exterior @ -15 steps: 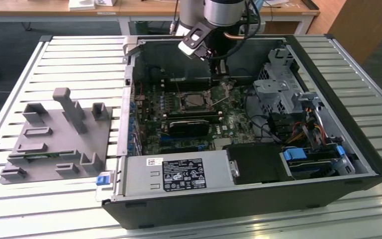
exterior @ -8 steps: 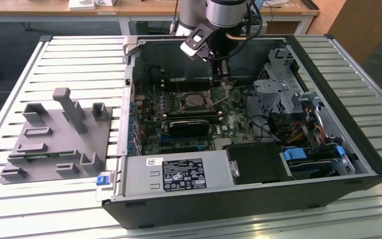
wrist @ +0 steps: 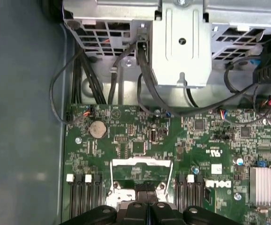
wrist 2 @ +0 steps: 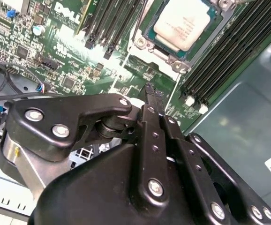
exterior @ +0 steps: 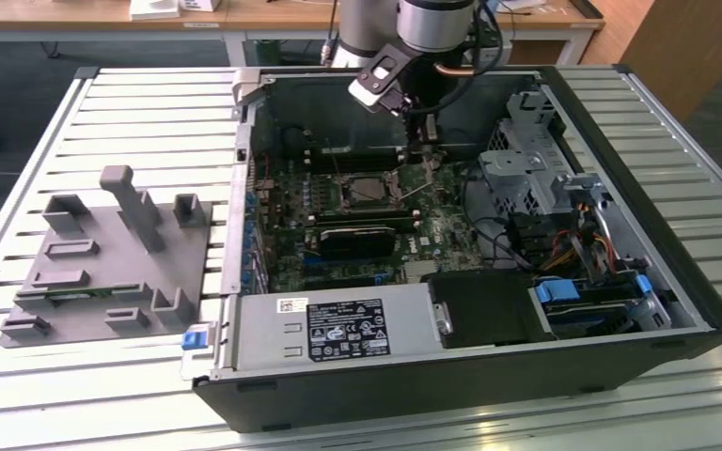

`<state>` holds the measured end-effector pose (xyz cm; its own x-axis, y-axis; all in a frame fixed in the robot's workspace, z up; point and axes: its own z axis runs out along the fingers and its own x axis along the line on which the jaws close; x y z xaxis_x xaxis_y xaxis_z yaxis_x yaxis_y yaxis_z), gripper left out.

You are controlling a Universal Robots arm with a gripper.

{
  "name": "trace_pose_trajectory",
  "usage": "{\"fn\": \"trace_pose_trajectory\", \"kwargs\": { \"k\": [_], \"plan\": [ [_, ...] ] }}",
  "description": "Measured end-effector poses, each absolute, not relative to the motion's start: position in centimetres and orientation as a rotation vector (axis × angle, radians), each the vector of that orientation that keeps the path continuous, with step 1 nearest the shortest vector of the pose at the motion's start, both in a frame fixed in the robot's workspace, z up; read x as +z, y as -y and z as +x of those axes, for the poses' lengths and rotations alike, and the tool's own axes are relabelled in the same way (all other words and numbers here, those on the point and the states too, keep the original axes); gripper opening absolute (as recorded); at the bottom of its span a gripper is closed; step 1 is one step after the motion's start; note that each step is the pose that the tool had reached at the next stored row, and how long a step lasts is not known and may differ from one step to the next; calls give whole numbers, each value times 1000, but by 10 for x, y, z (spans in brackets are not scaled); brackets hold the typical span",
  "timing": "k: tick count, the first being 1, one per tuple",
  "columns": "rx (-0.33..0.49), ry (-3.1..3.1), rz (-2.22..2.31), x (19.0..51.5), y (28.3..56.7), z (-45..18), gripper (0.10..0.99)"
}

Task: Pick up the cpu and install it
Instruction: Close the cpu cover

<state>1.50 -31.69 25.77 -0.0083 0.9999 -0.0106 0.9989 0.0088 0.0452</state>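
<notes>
Fingers [wrist 2: 150, 96] pressed together on nothing, low over the motherboard [wrist 2: 74, 65], just beside the socket frame [wrist 2: 170, 60] with the cpu [wrist 2: 184, 23] lying in it inside the computer case [exterior: 462, 395]; risk of snagging that metal frame or knocking the chip askew through any sideways drift this close.

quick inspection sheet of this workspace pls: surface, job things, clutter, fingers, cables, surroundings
surface: slatted metal table carrying an open computer case
job's things: cpu lying in the socket of the motherboard, silver top up
clutter: grey pegged tray beside the case
grippers: gripper over the motherboard near the socket, fingers shut, empty
cables: black cables looped by the drive cage
surroundings: wooden desks behind
</notes>
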Motion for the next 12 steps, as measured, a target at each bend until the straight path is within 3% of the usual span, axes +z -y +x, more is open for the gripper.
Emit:
{"fn": "trace_pose_trajectory", "kwargs": {
  "k": [12],
  "plan": [
    [38, -2202, 2184, 257, 316, 30, 106]
  ]
}}
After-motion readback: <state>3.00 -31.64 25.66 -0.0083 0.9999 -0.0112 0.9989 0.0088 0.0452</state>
